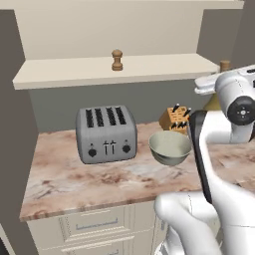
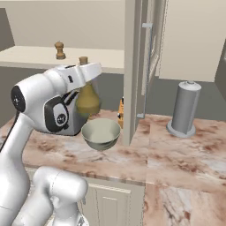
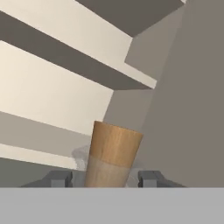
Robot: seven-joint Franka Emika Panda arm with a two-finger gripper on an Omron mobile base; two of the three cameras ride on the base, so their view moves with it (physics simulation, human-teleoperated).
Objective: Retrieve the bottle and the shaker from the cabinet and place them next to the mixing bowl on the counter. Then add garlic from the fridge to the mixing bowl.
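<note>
Gripper (image 3: 105, 178) jaws pinch the bottle (image 2: 87, 98) at its neck; you carry it in the air in front of the mixing bowl (image 2: 101, 133). You've still to set it down, fetch the shaker (image 1: 117, 60) from the cabinet (image 1: 64, 74), then the garlic.

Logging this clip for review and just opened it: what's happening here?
The gripper is shut on the bottle at its neck, just under the brown stopper, and holds it in the air above and in front of the mixing bowl on the counter. The shaker stands on the cabinet shelf, not yet fetched. A toaster sits left of the bowl.
</note>
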